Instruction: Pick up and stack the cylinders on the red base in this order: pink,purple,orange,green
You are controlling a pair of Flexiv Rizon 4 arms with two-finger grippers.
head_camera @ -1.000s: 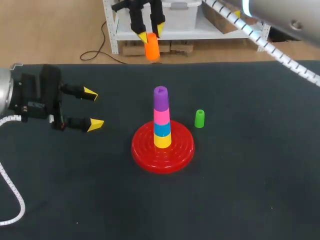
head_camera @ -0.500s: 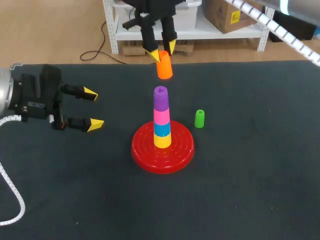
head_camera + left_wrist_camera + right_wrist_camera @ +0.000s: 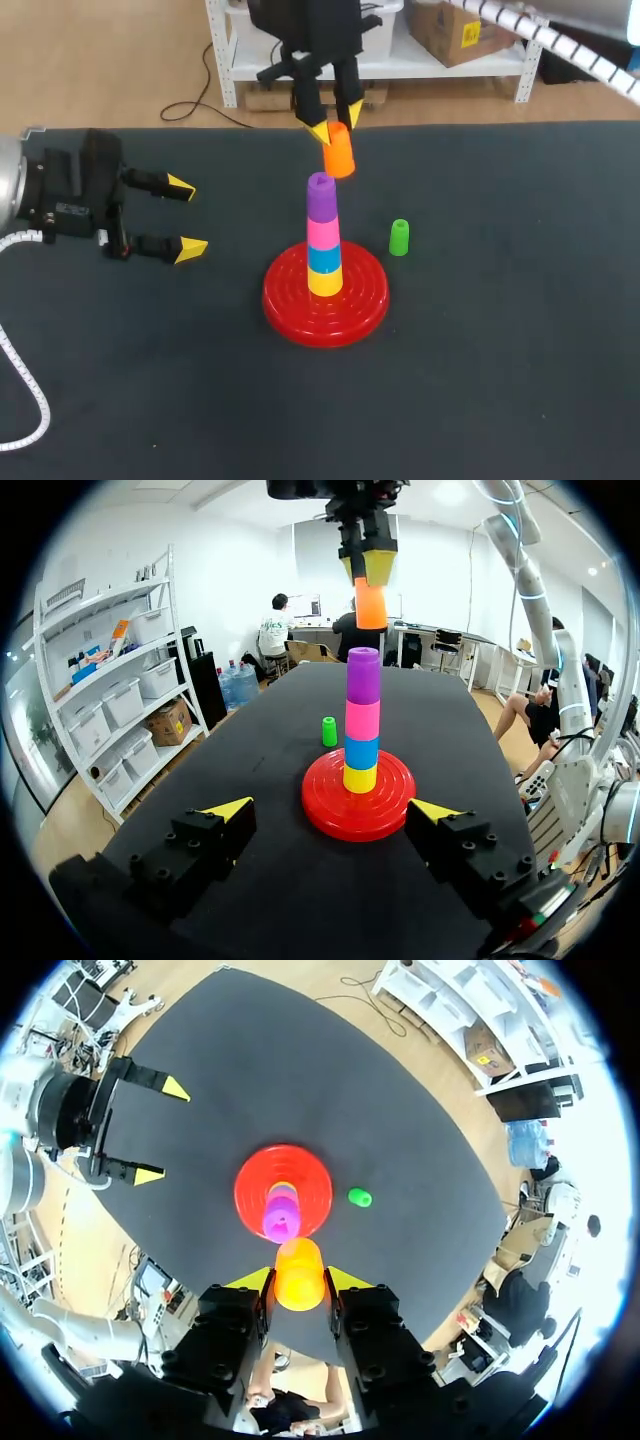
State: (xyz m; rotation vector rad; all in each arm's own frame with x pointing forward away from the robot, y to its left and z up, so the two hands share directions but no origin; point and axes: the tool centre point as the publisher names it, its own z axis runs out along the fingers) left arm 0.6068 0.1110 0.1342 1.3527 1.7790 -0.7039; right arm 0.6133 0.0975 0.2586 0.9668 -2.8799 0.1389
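Head view shows, nearest above the dark counter (image 3: 500, 360), the left hand (image 3: 187, 217) held at a slant and off to the left side, its fingers spread wide and holding nothing, well apart from the stack. Next comes the red base (image 3: 285, 300) with a post of pieces standing upright on it: a yellow cylinder (image 3: 324, 281) at the bottom, then a blue cylinder (image 3: 323, 258), the pink cylinder (image 3: 322, 231) and the purple cylinder (image 3: 320, 197) on top. The green cylinder (image 3: 399, 237) stands alone just to the right of the base, not touching it. Farthest, the right hand (image 3: 337, 125) points down with its fingers closed on the orange cylinder (image 3: 339, 155), gripping it near its upper end. The orange piece hangs with its long axis close to vertical, perhaps slightly tilted, above the purple top with a clear gap. From the left wrist view it sits almost in line with the post. The placement turns on bringing it squarely over the purple piece, then straight down. The right arm is plainly the one placed for that.
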